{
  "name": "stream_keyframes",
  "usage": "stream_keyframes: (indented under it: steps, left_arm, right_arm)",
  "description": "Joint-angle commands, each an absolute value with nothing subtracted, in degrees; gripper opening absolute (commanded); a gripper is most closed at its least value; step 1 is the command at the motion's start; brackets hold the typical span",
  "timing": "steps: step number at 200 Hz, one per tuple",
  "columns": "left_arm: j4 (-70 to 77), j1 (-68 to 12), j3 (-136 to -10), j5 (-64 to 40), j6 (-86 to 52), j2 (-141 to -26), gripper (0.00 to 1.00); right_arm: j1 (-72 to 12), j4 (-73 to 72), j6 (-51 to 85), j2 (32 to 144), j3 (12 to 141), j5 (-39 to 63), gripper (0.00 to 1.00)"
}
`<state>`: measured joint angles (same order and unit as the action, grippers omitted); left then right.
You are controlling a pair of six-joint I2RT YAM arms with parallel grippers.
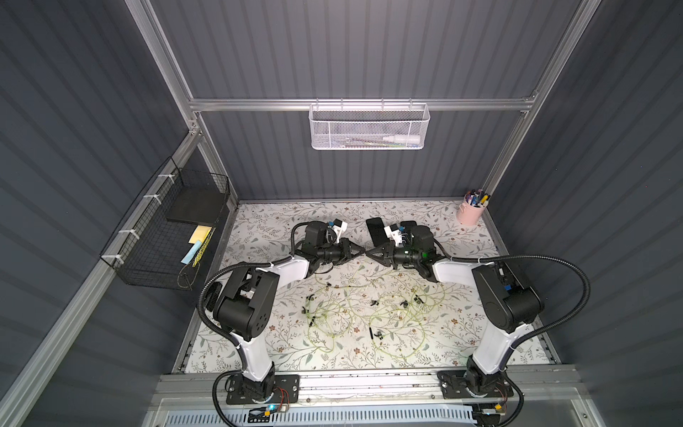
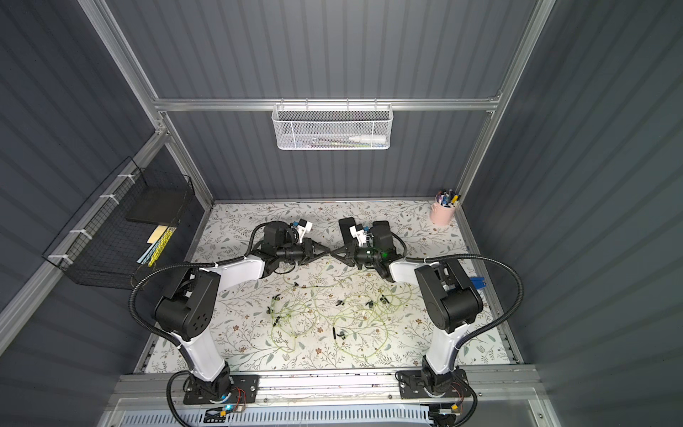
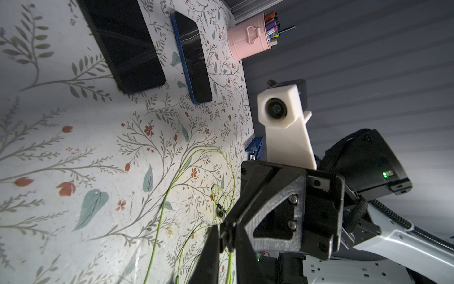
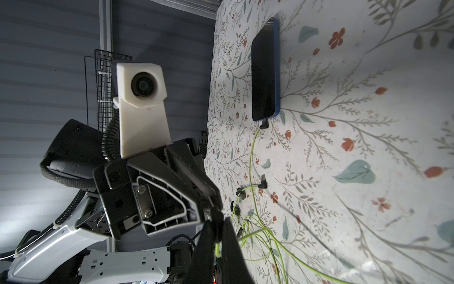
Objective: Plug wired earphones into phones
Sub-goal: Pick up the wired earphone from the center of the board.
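The left gripper (image 1: 361, 253) and the right gripper (image 1: 369, 254) met tip to tip above the floral table (image 1: 258, 225). Each had its jaws closed on a pale green earphone cord (image 4: 217, 248), apparently one and the same. Whether a plug sat inside the pinch could not be told. The cord fell from the tips toward the other wired earphones (image 1: 370, 331), which lay tangled on the table on the side of the arm bases.

The target of the next move was, in my judgement, the black phone (image 1: 376, 232). It lay flat just beyond the two tips, away from the bases and slightly to the right gripper's side. Its long axis pointed away from the tips, so one short end faced them. The right arm was nearer, and its wrist hung partly over this phone. The blue-rimmed phone (image 3: 191, 59) lay just beside it and parallel, farther out behind the right gripper. No cord showed at the near ends of these two.

A third phone (image 4: 264, 71), which also had a blue edge, lay ahead of the right gripper and past the left one. A black angled plug (image 4: 264, 126) sat at its near end, seemingly inserted.
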<state>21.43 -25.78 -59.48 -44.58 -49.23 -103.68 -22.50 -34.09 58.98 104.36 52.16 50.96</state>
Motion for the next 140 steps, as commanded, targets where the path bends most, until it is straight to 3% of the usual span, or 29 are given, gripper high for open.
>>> stream_keyframes:
  steps: [1, 20, 40, 70, 140]
  left_arm:
    - [22.2, -26.0, -59.8, -45.5, -48.9, -104.4, 0.09]
    - [22.2, -26.1, -59.6, -45.5, -48.9, -104.4, 0.06]
    - [22.5, -26.1, -59.4, -45.4, -49.1, -104.4, 0.02]
    - [25.8, -26.0, -58.4, -45.4, -51.5, -104.7, 0.00]
    - [37.2, -26.0, -56.4, -46.0, -60.6, -107.4, 0.00]
  right_arm:
    - [-22.8, -35.3, 59.2, 105.5, 52.8, 51.3, 0.00]
    - [-22.9, -35.8, 59.8, 105.5, 52.9, 51.2, 0.01]
    - [-22.6, -37.9, 61.6, 105.4, 52.4, 50.8, 0.18]
    - [-22.4, -39.4, 62.7, 105.4, 51.9, 49.8, 0.32]
    - [-22.2, -38.9, 62.8, 104.3, 51.5, 49.0, 0.23]
